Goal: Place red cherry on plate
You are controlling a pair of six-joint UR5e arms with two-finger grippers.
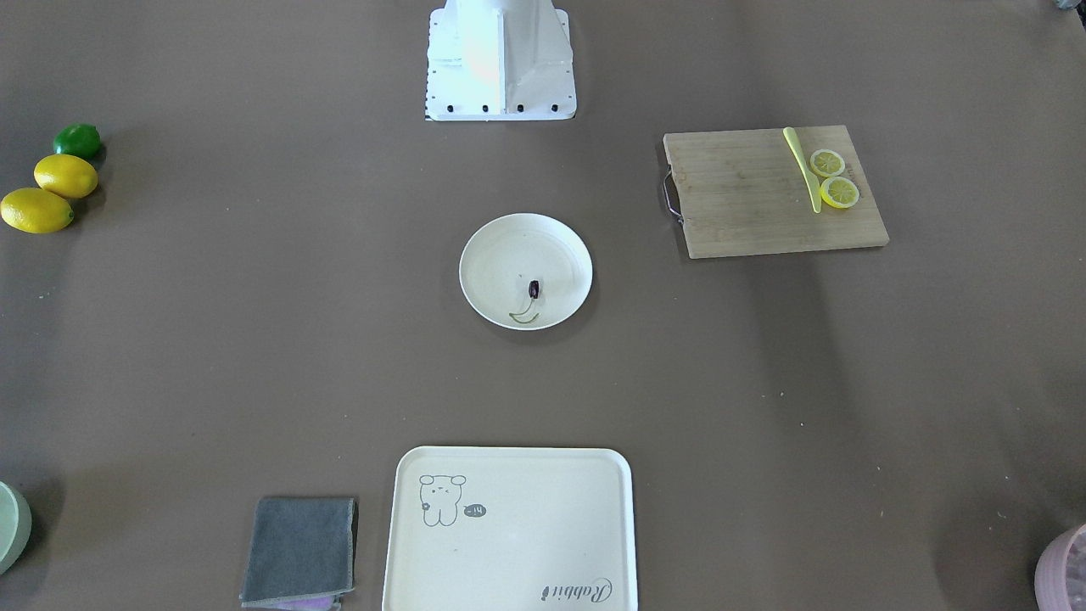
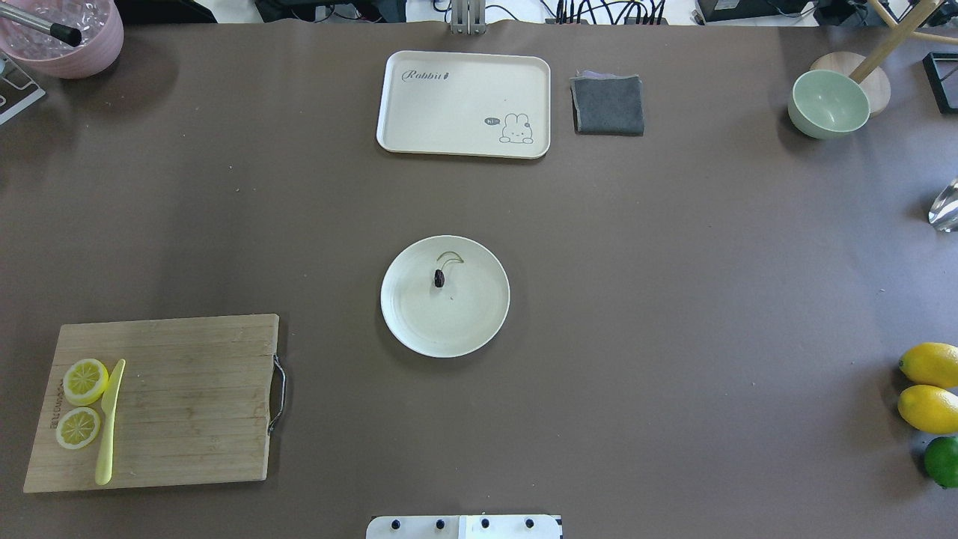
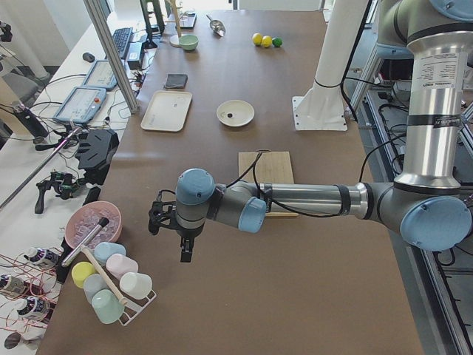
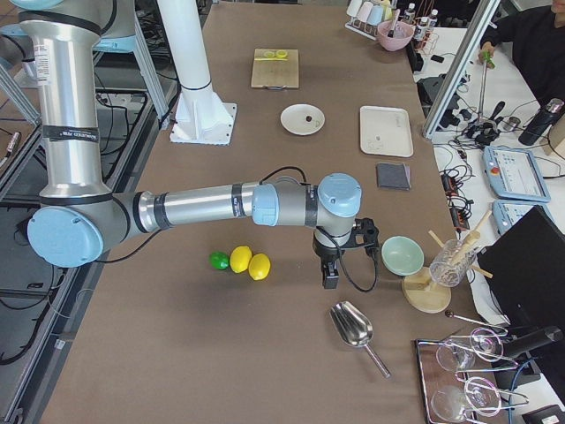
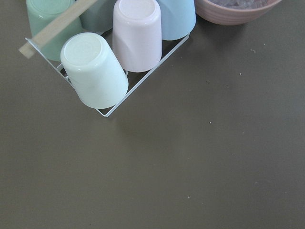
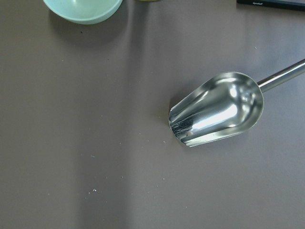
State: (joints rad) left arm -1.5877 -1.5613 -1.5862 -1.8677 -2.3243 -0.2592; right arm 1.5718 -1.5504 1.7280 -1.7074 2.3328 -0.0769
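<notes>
The red cherry (image 1: 534, 288) (image 2: 439, 278), tiny and dark with a curved greenish stem, lies on the round cream plate (image 1: 488, 246) (image 2: 449, 329) at the table's middle. Nothing touches it. My left gripper (image 3: 183, 251) hangs over the table's left end beside a rack of cups, far from the plate (image 3: 244, 118). My right gripper (image 4: 329, 278) hangs over the right end near a metal scoop, also far from the plate (image 4: 291, 124). Both grippers appear only in the side views, so I cannot tell whether they are open or shut.
A wooden cutting board (image 2: 179, 404) holds two lemon slices (image 2: 84, 379) and a yellow knife (image 2: 109, 423). A cartoon tray (image 2: 464, 105) and a grey cloth (image 2: 608, 105) lie at the far edge. Lemons (image 2: 930, 389), a lime, a green bowl (image 2: 828, 103), a scoop (image 6: 217, 109) and cups (image 5: 95, 71) stand at the ends.
</notes>
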